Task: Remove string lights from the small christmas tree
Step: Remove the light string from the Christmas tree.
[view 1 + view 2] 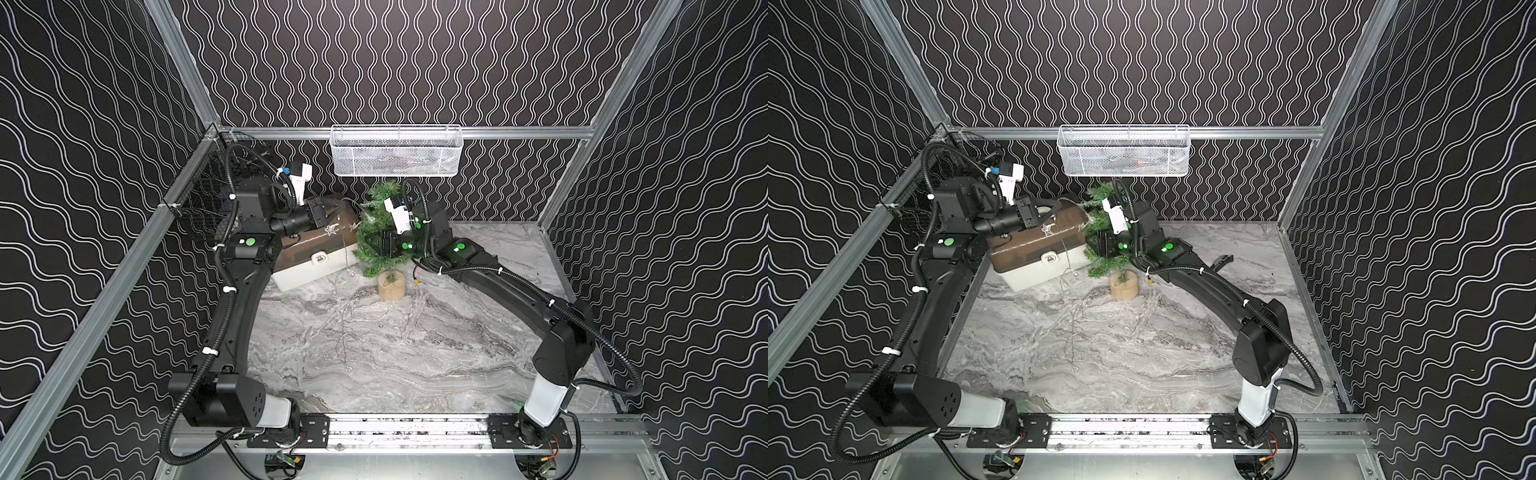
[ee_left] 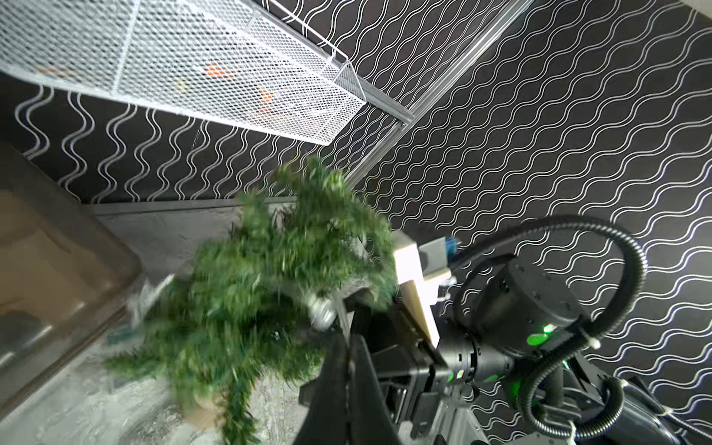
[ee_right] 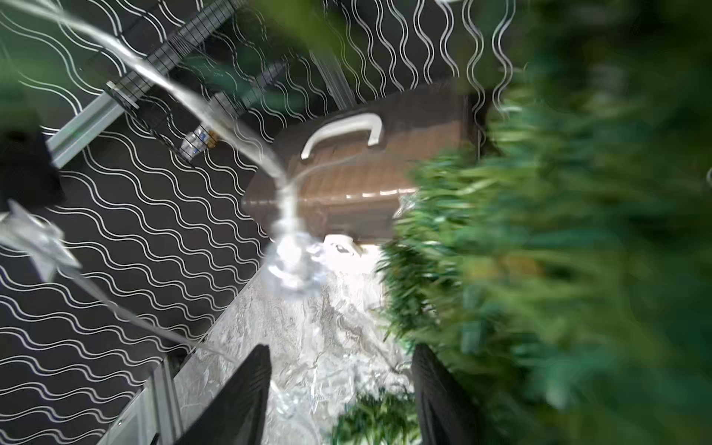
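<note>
Two hands were at the back of the tabletop [image 1: 415,353]. The left hand [image 1: 339,210] hovered over the brown lid of a white box [image 1: 309,249]. Its fingers [image 2: 339,385] were pressed together, and the string lights [image 1: 331,230] seemed to be pinched at its tip. From there the thin silvery wire, set with small star shapes, ran across to the small christmas tree [image 1: 370,224] just beside the box. More of that wire hung down in front of the box and trailed loosely over the marbled surface toward the near edge. The tree stood on its burlap base [image 1: 391,286], under a white mesh basket [image 1: 395,151] fixed to the back rail. The right hand [image 3: 341,348] was pushed in among the branches from the right side. Its jaws stood well apart with nothing gripped between them; only tabletop and a sprig of green showed in the gap. Both wrist views were blurred.
</note>
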Controlling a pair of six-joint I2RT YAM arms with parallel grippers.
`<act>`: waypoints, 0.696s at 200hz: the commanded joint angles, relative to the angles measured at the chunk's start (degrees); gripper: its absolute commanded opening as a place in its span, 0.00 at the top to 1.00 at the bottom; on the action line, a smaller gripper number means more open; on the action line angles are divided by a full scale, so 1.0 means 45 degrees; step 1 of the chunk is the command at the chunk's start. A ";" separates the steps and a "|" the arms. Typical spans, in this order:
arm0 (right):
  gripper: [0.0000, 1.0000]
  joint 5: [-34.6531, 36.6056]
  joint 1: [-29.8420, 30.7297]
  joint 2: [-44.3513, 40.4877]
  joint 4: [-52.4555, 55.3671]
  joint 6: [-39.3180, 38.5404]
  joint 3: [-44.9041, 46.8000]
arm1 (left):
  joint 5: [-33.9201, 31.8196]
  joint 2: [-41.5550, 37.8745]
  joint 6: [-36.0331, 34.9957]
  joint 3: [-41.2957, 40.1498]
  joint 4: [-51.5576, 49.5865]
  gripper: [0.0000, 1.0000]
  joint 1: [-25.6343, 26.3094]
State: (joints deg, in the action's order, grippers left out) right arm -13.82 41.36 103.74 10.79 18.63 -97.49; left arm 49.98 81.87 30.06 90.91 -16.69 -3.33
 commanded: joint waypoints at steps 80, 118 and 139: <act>0.42 0.1256 0.0016 -0.1113 -0.0123 0.0487 0.1029 | -0.4200 -0.0849 -0.1496 0.0081 -0.2854 1.00 -0.0999; 0.42 0.1194 0.0021 -0.1375 -0.0214 0.0585 0.1265 | -0.7141 -0.2564 -0.2085 -0.1149 -0.4156 1.00 -0.0968; 0.42 0.0826 0.0025 -0.1452 -0.0070 0.0566 0.1104 | -0.7677 -0.3869 -0.1693 -0.2389 -0.3856 1.00 -0.0723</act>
State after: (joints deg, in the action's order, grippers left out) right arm -9.34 41.45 97.91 10.48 20.53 -91.96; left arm 22.26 69.34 22.81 83.94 -32.88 -7.49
